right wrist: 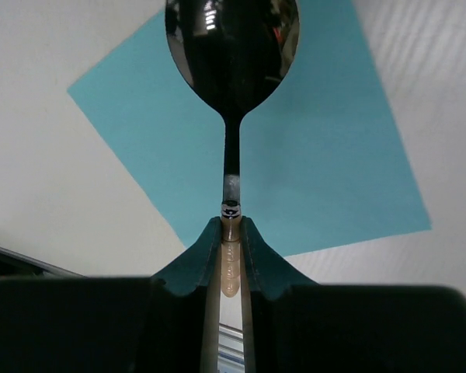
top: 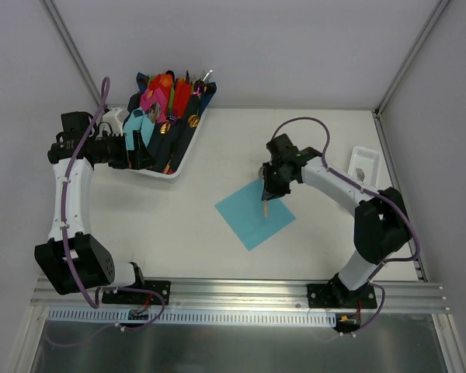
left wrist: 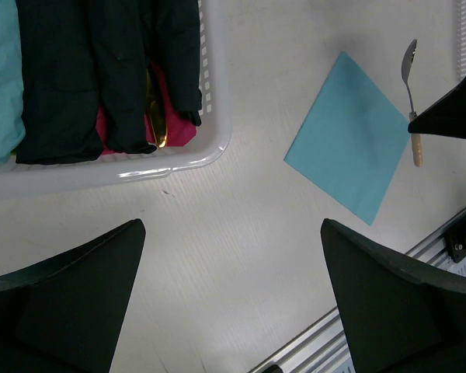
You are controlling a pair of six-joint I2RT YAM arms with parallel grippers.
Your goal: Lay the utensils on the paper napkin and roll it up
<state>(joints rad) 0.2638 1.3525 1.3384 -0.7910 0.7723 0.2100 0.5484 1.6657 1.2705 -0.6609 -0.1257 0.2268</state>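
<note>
Spoon (right wrist: 233, 54) held over teal napkin (right wrist: 326, 155), handle clamped in R gripper (right wrist: 231, 233) jaws. Step judged: utensil placement, not yet set down. Next: to be lowered onto napkin mid, then released. L gripper (left wrist: 233, 291) jaws spread wide, nothing held, parked by basket (left wrist: 179, 159).

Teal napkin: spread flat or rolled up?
Spread flat: the teal napkin lies as one open square on the table, no fold or roll showing. The right gripper holds the spoon over it.
</note>
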